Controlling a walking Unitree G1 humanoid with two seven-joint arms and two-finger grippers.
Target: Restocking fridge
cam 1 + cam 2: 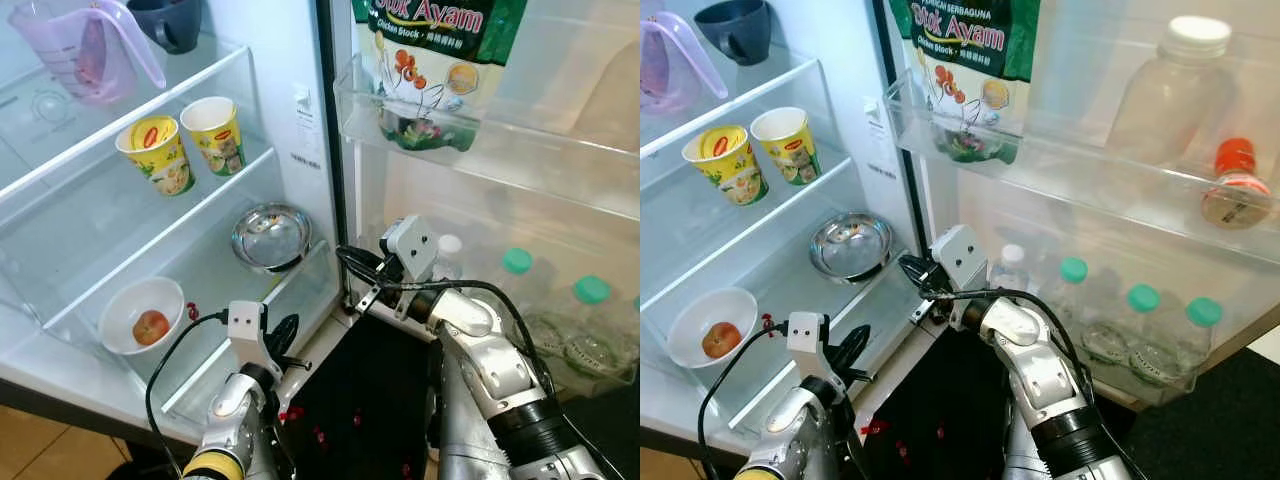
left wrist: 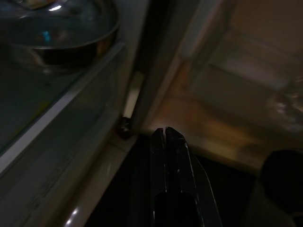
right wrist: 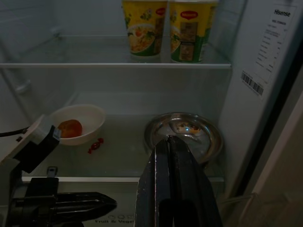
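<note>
Open white fridge (image 1: 290, 60), door swung to robot's right; glass shelves (image 1: 120, 130) inside.

Door, upper clear bin (image 1: 1060, 170): large green/white chicken stock bag (image 1: 970, 60), upright; frosted plastic bottle w/ white cap (image 1: 1170, 90); small jar w/ orange-red cap (image 1: 1230, 185), at bin's far right.

Door, lower clear bin (image 1: 1140, 385): row of clear water bottles, three w/ green caps (image 1: 1143, 298), one w/ white cap (image 1: 1013, 256) nearest the hinge side, just behind right arm's wrist.

Top shelf: translucent purple measuring jug (image 1: 95, 50), tilted, contents cannot be told; dark grey mug (image 1: 168, 20) beside it.

Mid shelf: two yellow/green instant noodle cups (image 1: 185, 145), touching side by side, right one open, left one's lid partly curled.

Bottom shelf: round stainless steel bowl (image 1: 272, 236) at shelf's right, next to fridge wall; holds nothing discernible beyond reflections. White round bowl (image 1: 140, 315) at left, holding one reddish-orange fruit (image 1: 151, 327). Small red bits (image 3: 95, 145) on glass just beside white bowl.

Right gripper (image 1: 347, 260): fingers pressed together, holding nothing; at fridge's front edge, between steel bowl and door, pointing into bottom shelf.

Left gripper (image 1: 284, 335): fingers closed tight, holding nothing; low, just in front of bottom shelf's front lip, well below steel bowl.

Dark mat (image 1: 360, 400) w/ red specks on floor beneath both arms.
</note>
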